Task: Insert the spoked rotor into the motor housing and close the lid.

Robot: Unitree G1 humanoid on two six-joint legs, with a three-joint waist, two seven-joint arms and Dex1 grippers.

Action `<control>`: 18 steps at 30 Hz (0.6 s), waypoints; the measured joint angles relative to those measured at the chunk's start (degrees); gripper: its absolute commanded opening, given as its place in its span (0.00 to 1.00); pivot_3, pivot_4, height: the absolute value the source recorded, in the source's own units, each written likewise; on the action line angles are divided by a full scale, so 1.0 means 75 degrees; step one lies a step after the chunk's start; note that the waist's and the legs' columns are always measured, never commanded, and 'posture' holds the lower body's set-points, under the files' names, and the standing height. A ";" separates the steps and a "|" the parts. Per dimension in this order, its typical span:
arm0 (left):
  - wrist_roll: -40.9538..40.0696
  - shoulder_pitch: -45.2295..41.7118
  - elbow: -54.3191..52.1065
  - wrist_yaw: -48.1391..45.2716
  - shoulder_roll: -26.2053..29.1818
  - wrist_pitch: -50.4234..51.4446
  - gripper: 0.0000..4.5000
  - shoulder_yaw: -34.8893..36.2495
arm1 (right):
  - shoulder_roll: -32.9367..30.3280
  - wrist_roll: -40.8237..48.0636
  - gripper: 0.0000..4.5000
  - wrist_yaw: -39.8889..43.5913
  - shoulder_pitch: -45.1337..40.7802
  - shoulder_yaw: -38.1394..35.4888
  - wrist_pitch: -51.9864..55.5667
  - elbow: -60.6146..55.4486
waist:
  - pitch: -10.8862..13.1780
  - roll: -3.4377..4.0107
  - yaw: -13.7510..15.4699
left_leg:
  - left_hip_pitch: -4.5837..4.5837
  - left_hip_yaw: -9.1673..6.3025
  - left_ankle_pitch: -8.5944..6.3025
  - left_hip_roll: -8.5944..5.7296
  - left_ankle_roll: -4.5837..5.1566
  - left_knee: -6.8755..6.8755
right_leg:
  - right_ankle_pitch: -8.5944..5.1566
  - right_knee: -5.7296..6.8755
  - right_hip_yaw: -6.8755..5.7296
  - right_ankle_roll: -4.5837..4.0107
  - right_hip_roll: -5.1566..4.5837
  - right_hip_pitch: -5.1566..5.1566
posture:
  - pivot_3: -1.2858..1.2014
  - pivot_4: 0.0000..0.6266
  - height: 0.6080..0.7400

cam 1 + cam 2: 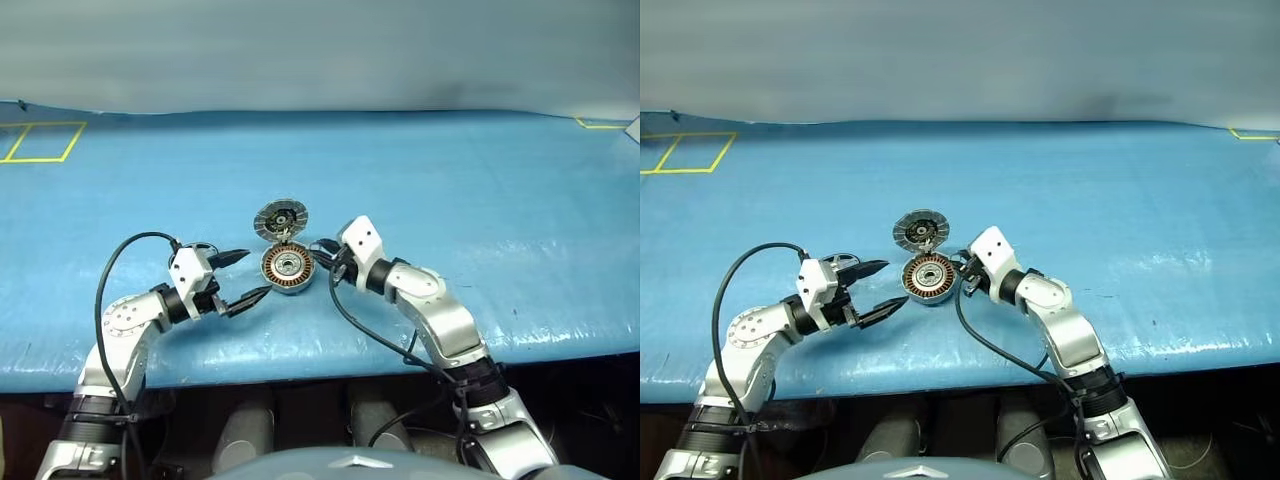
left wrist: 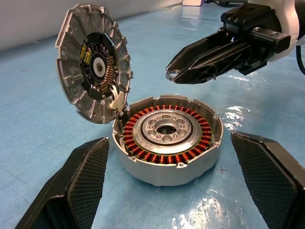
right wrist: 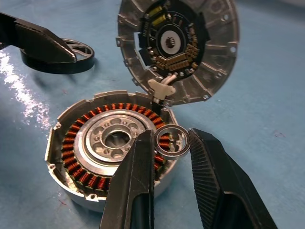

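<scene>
Open motor housing on the blue table, a small ring pinched just above it.

From the left: the left gripper (image 1: 246, 277) hovers low over the glossy blue table covering (image 1: 480, 200), its textured black fingers spread wide and empty, just beside the shallow silver motor housing (image 2: 167, 138) with its copper windings and grey hub. The ribbed silver lid (image 2: 93, 62) stands open, hinged at the housing's far edge. The right gripper (image 3: 171, 157) clamps a thin silver metal ring between its fingertips over the housing's rim.
</scene>
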 measured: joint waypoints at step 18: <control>0.0002 0.0033 0.0140 0.0206 -0.0189 -0.0464 0.99 0.0010 | 0.0455 -0.0022 0.16 0.0113 -0.0294 0.0390 -0.0146 0.0875 | 0.0000 0.0000 0.0024 | 0.0001 -0.0001 0.0000 0.0000 -0.0001 -0.0003 | 0.0000 -0.0003 -0.0003 0.0000 0.0000 0.0000 | 0.52 0.24 1.00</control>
